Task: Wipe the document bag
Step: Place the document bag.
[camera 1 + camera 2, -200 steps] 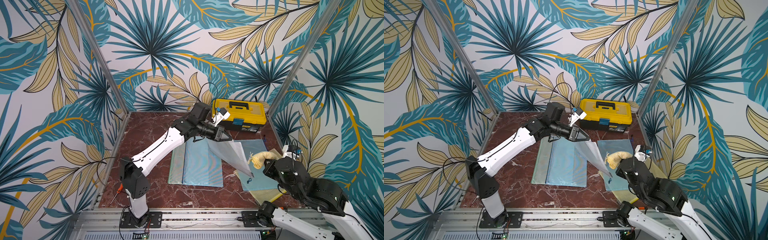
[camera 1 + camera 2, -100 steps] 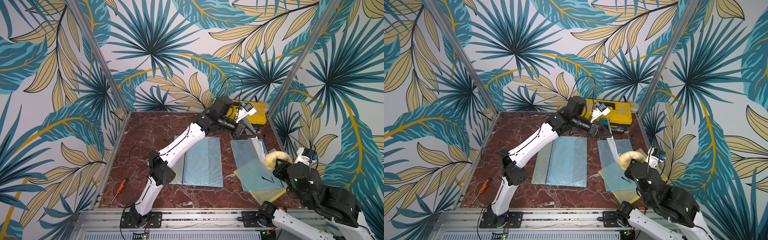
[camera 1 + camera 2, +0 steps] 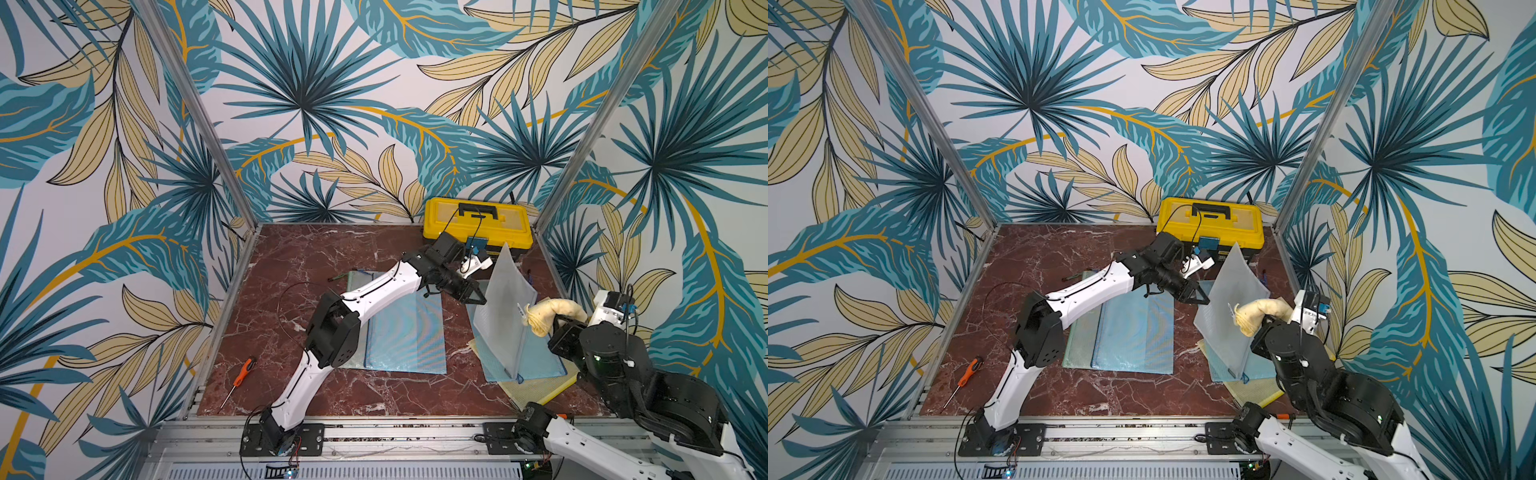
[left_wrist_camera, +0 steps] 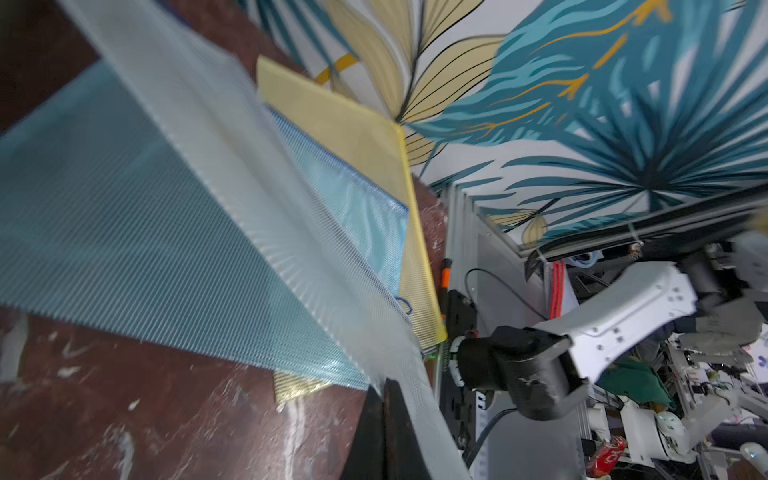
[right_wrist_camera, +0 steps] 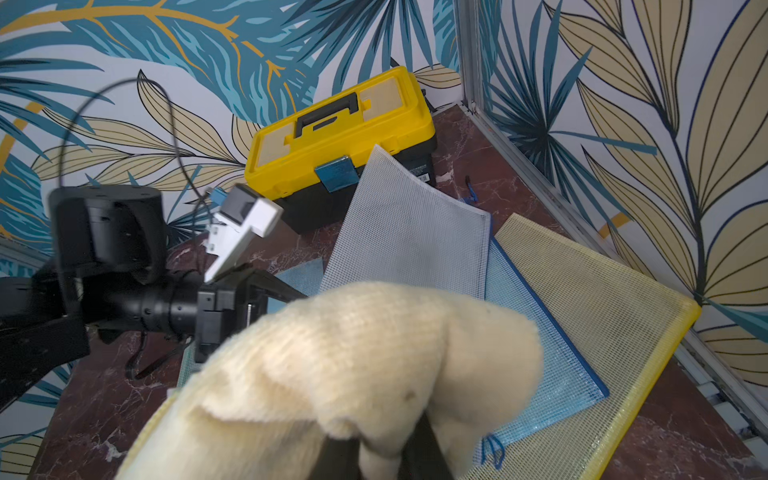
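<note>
Now left jaws clamp white mesh bag [image 3: 504, 316] edge, upright; right jaws pinch cloth [image 3: 552, 312] at opposite edge.

Toolbox [image 3: 478, 224] behind the right-hand bag stack [image 3: 536, 365] — 2 overlapped bags [image 3: 407, 332] at centre, screwdriver [image 3: 243, 372] front-left
</note>
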Motion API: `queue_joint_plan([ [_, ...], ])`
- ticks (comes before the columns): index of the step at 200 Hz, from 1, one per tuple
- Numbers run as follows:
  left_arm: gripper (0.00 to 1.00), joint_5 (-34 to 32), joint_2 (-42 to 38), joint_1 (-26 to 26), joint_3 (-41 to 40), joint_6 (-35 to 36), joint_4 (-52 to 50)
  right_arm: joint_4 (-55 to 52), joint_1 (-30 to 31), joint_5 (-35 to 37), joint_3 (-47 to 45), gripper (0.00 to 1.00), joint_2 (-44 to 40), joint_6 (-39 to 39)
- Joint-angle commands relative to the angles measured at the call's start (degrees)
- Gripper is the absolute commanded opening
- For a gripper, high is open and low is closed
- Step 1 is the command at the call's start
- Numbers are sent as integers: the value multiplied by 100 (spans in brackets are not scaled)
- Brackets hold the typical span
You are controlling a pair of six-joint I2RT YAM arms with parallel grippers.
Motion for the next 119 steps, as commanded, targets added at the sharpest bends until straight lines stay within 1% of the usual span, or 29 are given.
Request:
queue_joint_plan([
  [1, 0, -704, -198, 94, -275, -100, 92, 84, -17, -54, -68, 0, 115, -153],
  [4, 0, -827, -222, 104, -334, -129, 99, 100, -15, -67, -75, 0, 119, -162],
  [7, 2, -939, -246, 125, -390, -157, 101, 110, -17, -81, -78, 0, 131, -166],
  [16, 11, -1213, -310, 189, -549, -251, 110, 147, -17, -127, -100, 0, 155, -182],
  [22, 23, -1310, -340, 244, -641, -317, 127, 153, -17, -160, -110, 0, 180, -182],
  [26, 33, -1343, -370, 277, -698, -364, 139, 156, -17, -185, -115, 0, 199, -184],
  [37, 54, -1410, -465, 355, -865, -434, 186, 191, -17, -277, -152, 0, 267, -214],
  [45, 64, -1551, -617, 384, -1010, -446, 223, 232, -17, -361, -182, 0, 344, -251],
  [59, 76, -1965, -1105, 447, -1354, -456, 369, 383, -17, -635, -267, 0, 556, -336],
  [62, 84, -2045, -1257, 469, -1470, -467, 440, 431, -17, -706, -299, 0, 617, -348],
  [64, 88, -2098, -1372, 493, -1548, -491, 489, 468, -17, -770, -326, 0, 657, -351],
  [73, 100, -2312, -1828, 618, -1884, -576, 676, 630, -17, -1058, -429, 0, 867, -349],
  [96, 100, -2439, -2761, 1110, -2836, -662, 776, 1340, -17, -1995, -727, 0, 1474, -272],
  [119, 99, -2560, -3409, 1707, -4139, -806, 790, 2101, -15, -2615, -931, 0, 2055, -318],
])
